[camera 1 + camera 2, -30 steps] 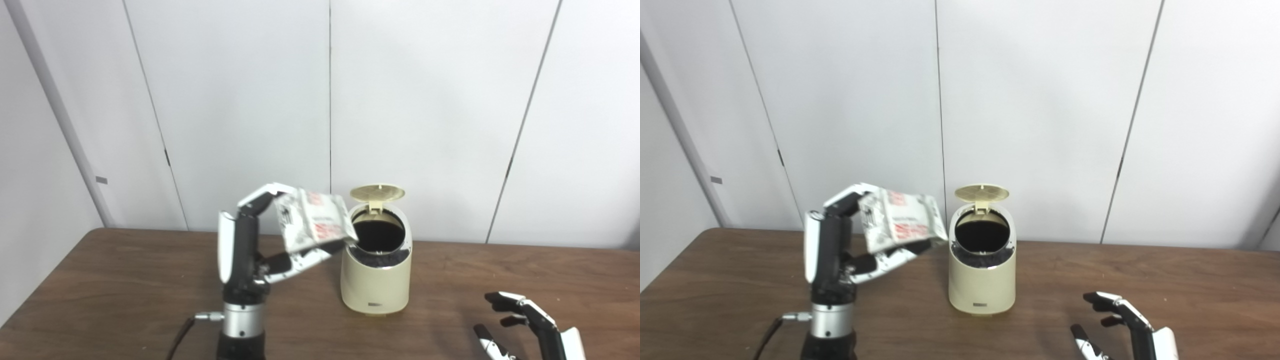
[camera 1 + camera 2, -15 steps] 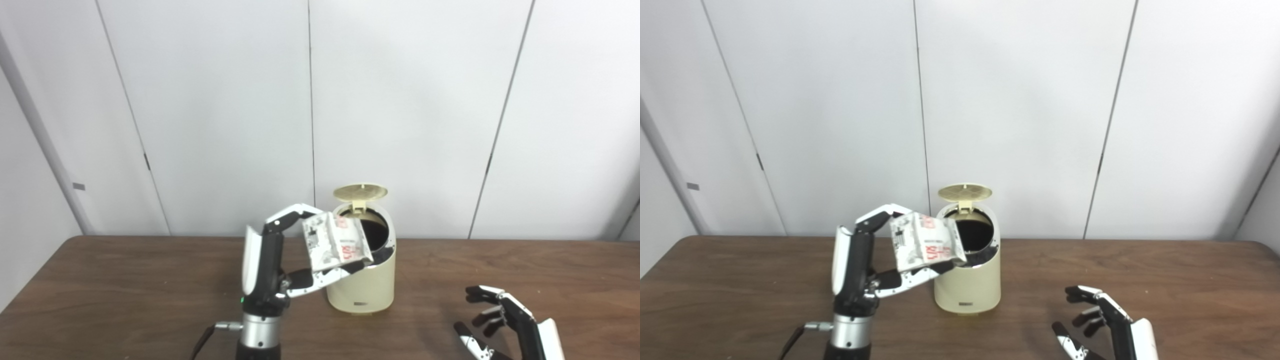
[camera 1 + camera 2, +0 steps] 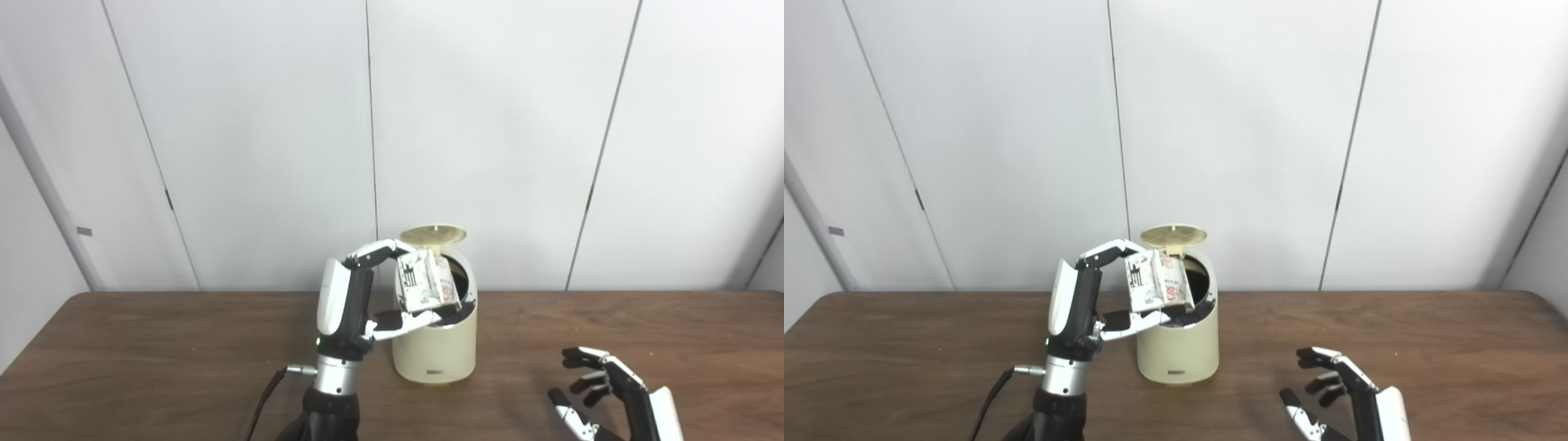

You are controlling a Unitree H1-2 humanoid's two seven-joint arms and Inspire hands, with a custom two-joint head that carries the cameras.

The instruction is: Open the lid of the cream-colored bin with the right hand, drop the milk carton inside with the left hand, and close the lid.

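Note:
The cream-colored bin (image 3: 435, 349) stands on the brown table with its round lid (image 3: 432, 233) tipped up at the back, its dark opening showing. My left hand (image 3: 367, 294) is shut on the white milk carton (image 3: 425, 283) with red and black print, holding it at the left rim of the bin's opening. In the right eye view the carton (image 3: 1157, 282) overlaps the opening. My right hand (image 3: 606, 392) is open and empty, low over the table at the front right, apart from the bin.
The brown table (image 3: 153, 355) reaches the white panelled wall behind. A cable (image 3: 266, 398) runs down from my left wrist.
The camera has shifted, moving the whole picture. My left hand has carried the carton to the right, from beside the bin to its opening. The right hand stays low at the front right.

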